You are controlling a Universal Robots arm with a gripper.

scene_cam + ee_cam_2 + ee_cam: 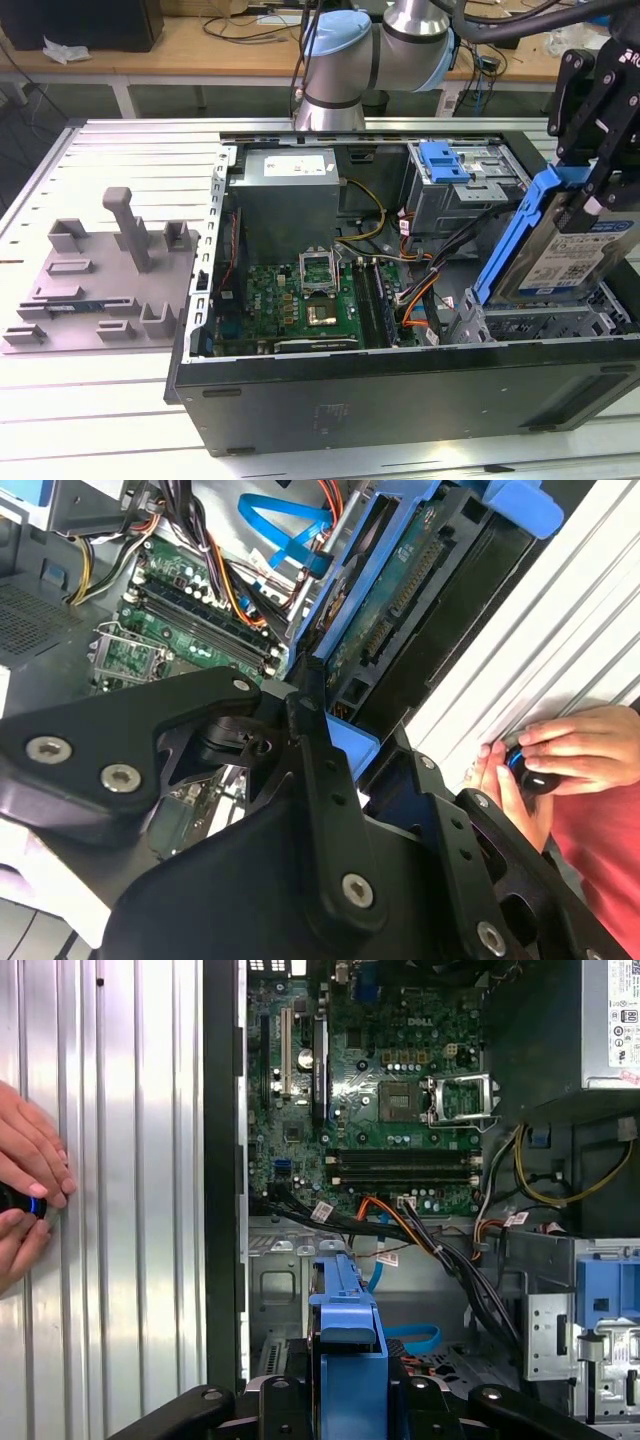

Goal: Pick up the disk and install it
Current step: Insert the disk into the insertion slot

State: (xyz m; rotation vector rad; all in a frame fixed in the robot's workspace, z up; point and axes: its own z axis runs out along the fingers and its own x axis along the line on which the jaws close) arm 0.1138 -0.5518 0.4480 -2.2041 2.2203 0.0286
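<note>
The disk (565, 255), a silver-grey drive with a white-and-blue label in a bright blue carrier, hangs tilted on edge over the drive bay (540, 322) at the exterior view's right end of the open computer case (400, 395). My gripper (590, 185) is shut on its upper part, black fingers on either side. In the second wrist view the disk's underside (400, 610) with its connector shows past the gripper's black links (320, 770). In the first wrist view the blue carrier edge (347, 1330) points into the case.
Inside the case lie the motherboard (300, 300), the grey power-supply box (285, 195), cable bundles (420, 285) and another blue carrier (443, 160) in a far bay. A grey fixture plate (110, 270) lies at the exterior view's left. A person's hands (25, 1190) rest beside the case.
</note>
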